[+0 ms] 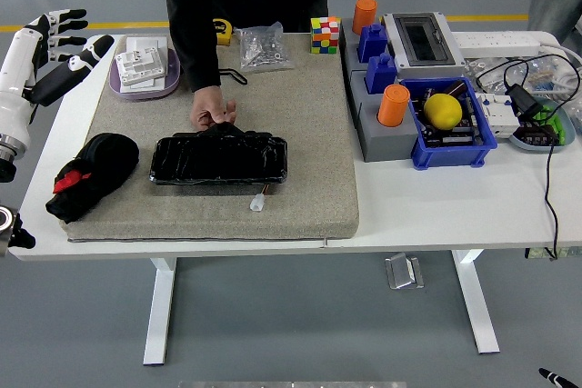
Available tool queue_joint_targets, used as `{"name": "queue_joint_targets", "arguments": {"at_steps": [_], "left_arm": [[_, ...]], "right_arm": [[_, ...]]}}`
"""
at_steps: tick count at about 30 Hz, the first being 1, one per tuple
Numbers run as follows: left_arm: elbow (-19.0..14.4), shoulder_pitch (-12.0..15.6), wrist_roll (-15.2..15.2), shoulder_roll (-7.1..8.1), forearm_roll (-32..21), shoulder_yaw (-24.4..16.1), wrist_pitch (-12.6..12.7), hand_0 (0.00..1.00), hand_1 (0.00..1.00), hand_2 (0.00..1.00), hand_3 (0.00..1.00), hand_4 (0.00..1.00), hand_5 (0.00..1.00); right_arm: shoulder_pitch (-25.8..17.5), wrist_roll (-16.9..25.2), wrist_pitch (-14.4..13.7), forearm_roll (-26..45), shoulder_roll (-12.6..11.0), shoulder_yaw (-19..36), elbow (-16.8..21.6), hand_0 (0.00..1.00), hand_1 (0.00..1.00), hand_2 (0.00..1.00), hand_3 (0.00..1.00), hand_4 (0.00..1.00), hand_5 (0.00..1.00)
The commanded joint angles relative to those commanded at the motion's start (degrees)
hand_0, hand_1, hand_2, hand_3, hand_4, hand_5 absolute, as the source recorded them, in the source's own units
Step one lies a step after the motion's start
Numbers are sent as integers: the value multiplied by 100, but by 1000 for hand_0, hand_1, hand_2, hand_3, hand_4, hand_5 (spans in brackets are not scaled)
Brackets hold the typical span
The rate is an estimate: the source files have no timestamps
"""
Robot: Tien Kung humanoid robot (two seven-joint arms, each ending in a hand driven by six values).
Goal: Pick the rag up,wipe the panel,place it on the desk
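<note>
The black rag (91, 174) with a red tag lies bunched at the left front of the beige mat (309, 134). The glossy black panel (219, 159) lies on the mat's middle. A person's hand (213, 114) presses on the panel's far edge. My left hand (59, 43) is white with black fingertips. It hovers open and empty above the table's far left corner, well behind the rag. My right hand shows only as a fingertip (554, 376) at the bottom right corner.
A purple tray with white boxes (144, 68), a bag of screws (262, 46) and a colour cube (325, 34) stand at the back. Grey and blue bins with orange cylinders (394, 104), a yellow ball (443, 111), a power strip and cables fill the right.
</note>
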Motion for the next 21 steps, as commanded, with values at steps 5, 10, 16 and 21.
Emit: {"name": "queue_joint_targets", "arguments": {"at_steps": [5,10,16,21], "left_arm": [[-43,24,-379,121,-1215,38,-44,511,685,755,771,956,598],[-68,86,-577,274,-2027,53,-122,516,690,750,765,939,562],[-123,189,-1003,375,-2828,7,-263,521,692,747,760,926,533],[-183,189,-1462,528,-3761,-2,-428,522,693,740,756,913,508]], "right_arm": [[3,2,0,-10,13,6,-1,769,583,709,633,998,566],[22,1,-9,-20,2,-26,3,769,583,709,632,998,567],[56,2,-15,-10,-17,-132,5,769,583,709,633,998,569],[65,5,-15,-4,-12,-157,17,769,583,709,632,998,571]]}}
